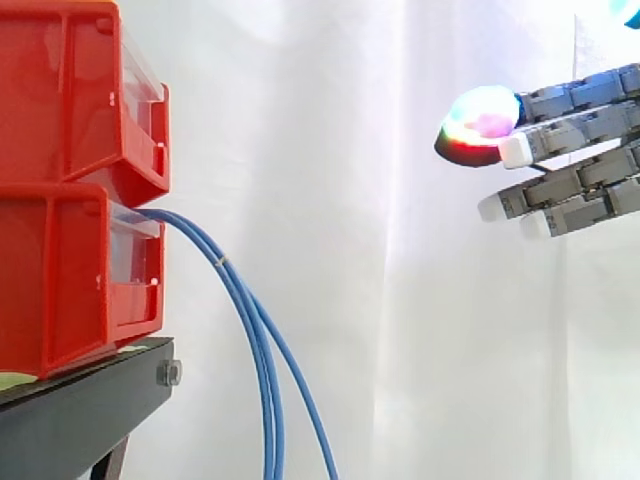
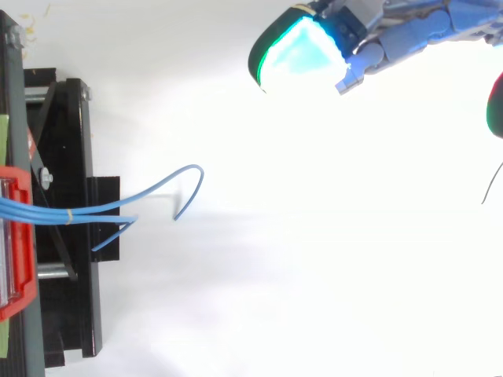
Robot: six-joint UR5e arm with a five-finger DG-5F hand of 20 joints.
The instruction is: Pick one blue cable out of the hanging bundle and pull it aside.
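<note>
A bundle of blue cables (image 1: 255,330) comes out of the lower red bin (image 1: 70,280) and hangs down past the black stand (image 1: 90,400). From above, the blue cables (image 2: 102,210) fan out from the bin, and one arcs farther right than the rest. My hand (image 1: 575,150) hovers at the right, well clear of the cables and level with the lower bin's top. Its fingers (image 1: 560,195) stretch straight toward the left, holding nothing. In the top view the hand (image 2: 393,35) sits at the upper right with a cyan glowing pad (image 2: 302,47).
A second red bin (image 1: 80,95) is stacked on the lower one. A white curtain (image 1: 350,200) hangs behind everything. There is open space between the hanging cables and my hand.
</note>
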